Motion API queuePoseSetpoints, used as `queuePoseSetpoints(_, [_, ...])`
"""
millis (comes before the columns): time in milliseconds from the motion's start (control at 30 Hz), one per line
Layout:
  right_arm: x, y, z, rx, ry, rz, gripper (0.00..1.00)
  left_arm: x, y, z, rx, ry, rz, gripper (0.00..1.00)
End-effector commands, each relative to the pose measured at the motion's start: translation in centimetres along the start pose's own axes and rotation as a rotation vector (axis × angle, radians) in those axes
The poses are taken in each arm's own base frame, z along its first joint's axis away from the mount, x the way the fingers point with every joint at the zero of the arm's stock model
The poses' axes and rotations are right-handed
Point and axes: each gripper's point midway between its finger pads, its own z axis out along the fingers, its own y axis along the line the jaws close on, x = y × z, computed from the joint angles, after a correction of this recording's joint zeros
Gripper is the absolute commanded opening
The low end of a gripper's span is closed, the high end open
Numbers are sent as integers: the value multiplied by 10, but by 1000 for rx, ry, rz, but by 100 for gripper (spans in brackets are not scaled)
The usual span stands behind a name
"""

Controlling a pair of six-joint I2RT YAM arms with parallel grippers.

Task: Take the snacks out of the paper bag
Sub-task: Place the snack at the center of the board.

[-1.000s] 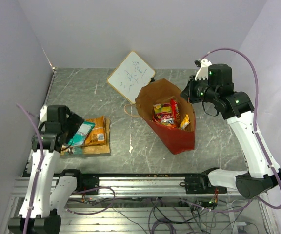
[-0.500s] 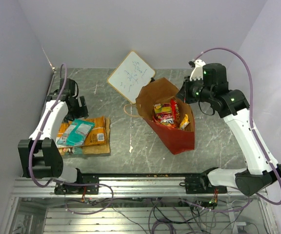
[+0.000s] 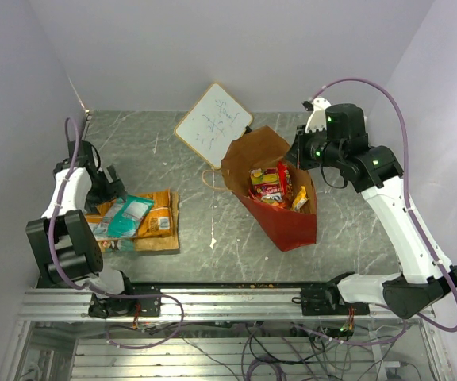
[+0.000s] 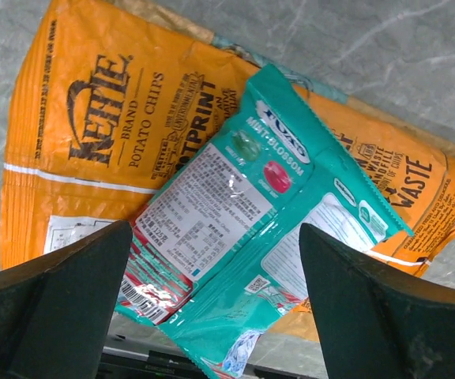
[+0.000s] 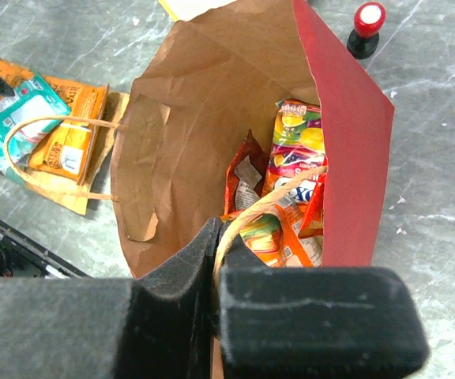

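Left pincer [image 4: 213, 237] hangs released over a teal packet [image 4: 267, 213] lying on the Kettle chips packet [image 4: 93, 134] on the surface [image 3: 213, 159]. Farther back, right pincer [image 5: 216, 260] is clenched on the handle [image 5: 267, 205] of the paper bag [image 5: 172, 118], and red and yellow snacks [image 5: 295, 150] sit inside. Emptying is partway done; next, the left arm likely goes down to the teal packet.

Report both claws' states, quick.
Left claw: open, holding nothing, over the teal packet.
Right claw: closed on the handle of the paper bag.

The teal packet [image 4: 251, 229] covers the middle of the orange packet [image 4: 77, 118], its own lower end cut by the picture's bottom edge. Inside the paper bag [image 5: 180, 118], the snacks [image 5: 295, 150] (lower halves, anyway) vanish behind the blurred fingers [image 5: 314, 316] of the right gripper [image 5: 216, 260].
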Motion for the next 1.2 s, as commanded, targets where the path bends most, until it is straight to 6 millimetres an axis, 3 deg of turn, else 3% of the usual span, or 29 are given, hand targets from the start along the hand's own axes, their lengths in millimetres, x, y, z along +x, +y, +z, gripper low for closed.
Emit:
queuePoseSetpoints(0, [-3,0,-3,6,-22,-18,0,16,2,-2,27,66,-142,96])
queuePoseSetpoints(133, [-4,0,-3,8,-27,-18,0,44,4,-3,12,120,-222,93])
queuePoseSetpoints(400, [-3,1,-4,14,-27,-34,0,76,-7,-17,62,200,-306,80])
queuePoseSetpoints(533, [-5,3,-5,20,-29,-53,0,94,-1,-27,39,192,-333,79])
queuePoseSetpoints(667, [-3,6,-4,11,-23,-53,0,85,15,-38,-44,142,-311,80])
queuePoseSetpoints(833, [-3,8,-3,5,-24,-55,0,52,7,-64,-4,48,-267,80])
queuePoseSetpoints(967, [-5,9,-3,1,-29,-55,0,34,-26,-81,82,-39,-169,80])
queuePoseSetpoints(1167, [-4,9,-2,3,-15,-54,0,26,-115,-77,363,-64,-39,85])
